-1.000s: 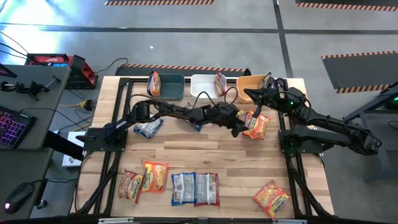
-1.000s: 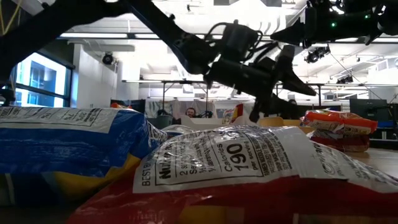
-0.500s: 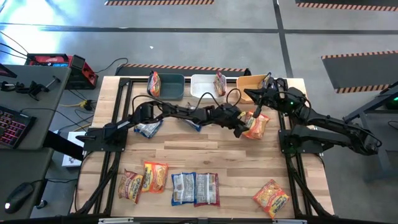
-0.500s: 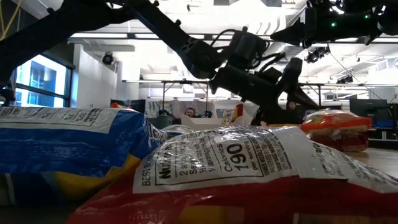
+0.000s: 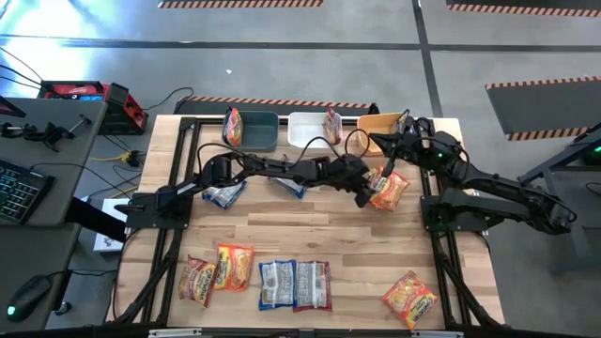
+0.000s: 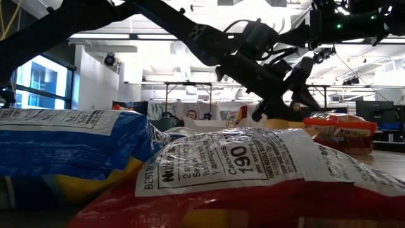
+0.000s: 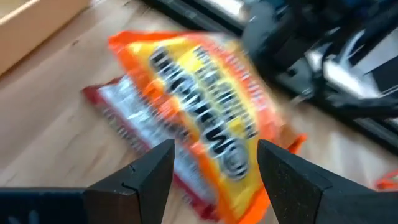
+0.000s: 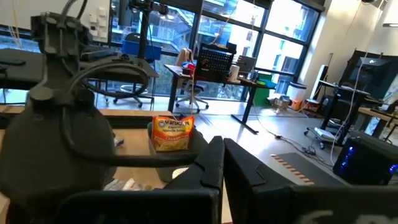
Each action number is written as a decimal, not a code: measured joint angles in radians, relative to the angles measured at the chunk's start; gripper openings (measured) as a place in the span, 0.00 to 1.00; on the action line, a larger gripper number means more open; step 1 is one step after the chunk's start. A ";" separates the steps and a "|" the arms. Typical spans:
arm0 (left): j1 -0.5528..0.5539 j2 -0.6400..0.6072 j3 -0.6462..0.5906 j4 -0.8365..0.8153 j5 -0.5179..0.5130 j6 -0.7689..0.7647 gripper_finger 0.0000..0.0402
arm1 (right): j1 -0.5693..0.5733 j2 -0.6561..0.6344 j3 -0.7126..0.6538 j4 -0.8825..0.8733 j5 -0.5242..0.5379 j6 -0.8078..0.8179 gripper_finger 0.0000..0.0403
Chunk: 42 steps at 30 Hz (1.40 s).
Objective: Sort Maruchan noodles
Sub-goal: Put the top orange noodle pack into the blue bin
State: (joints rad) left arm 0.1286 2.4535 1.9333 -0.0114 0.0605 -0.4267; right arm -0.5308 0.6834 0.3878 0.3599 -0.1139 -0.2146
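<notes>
The left gripper [image 5: 364,194] hangs over the far right part of the desk [image 5: 310,230] with its fingers [image 7: 152,174] part open, nothing held between them. Directly ahead of the fingertips, at about 3 o'clock from them in the high view, lies an orange-red noodle packet [image 5: 388,189] resting on top of a white-maroon packet [image 7: 134,134]; the left wrist view shows the orange-red one filling the gap between the two fingers, close under them, though whether they touch it cannot be told. The right gripper [image 5: 376,141] is raised at about 12 o'clock from that pair, over the orange bin [image 5: 380,125], its fingers [image 8: 214,165] pressed together and empty. Further out, the white bin [image 5: 305,127] and the dark-blue bin [image 5: 258,131] sit in a row at 9 o'clock from the orange bin, each with a packet standing in it. A yellow-blue packet [image 5: 223,194] lies under the left arm at the desk's left. Along the near edge lie four packets in a row [image 5: 258,279] and one orange-red packet [image 5: 409,299] off to the right.
</notes>
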 joint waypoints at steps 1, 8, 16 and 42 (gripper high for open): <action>0.001 0.000 0.000 -0.016 -0.003 0.001 0.54 | 0.000 0.000 0.000 -0.003 0.000 0.000 0.00; 0.002 0.004 0.000 -0.004 0.047 -0.014 0.54 | 0.000 0.000 0.000 -0.002 -0.003 -0.003 0.00; 0.003 0.005 -0.008 0.033 0.152 -0.014 0.54 | 0.000 0.000 0.000 0.003 -0.004 -0.003 0.00; 0.019 0.069 -0.008 0.143 0.311 0.119 0.02 | 0.000 0.000 0.000 0.003 -0.007 0.013 0.00</action>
State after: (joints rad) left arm 0.1473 2.5224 1.9254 0.1316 0.3717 -0.3080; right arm -0.5304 0.6838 0.3878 0.3626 -0.1207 -0.2020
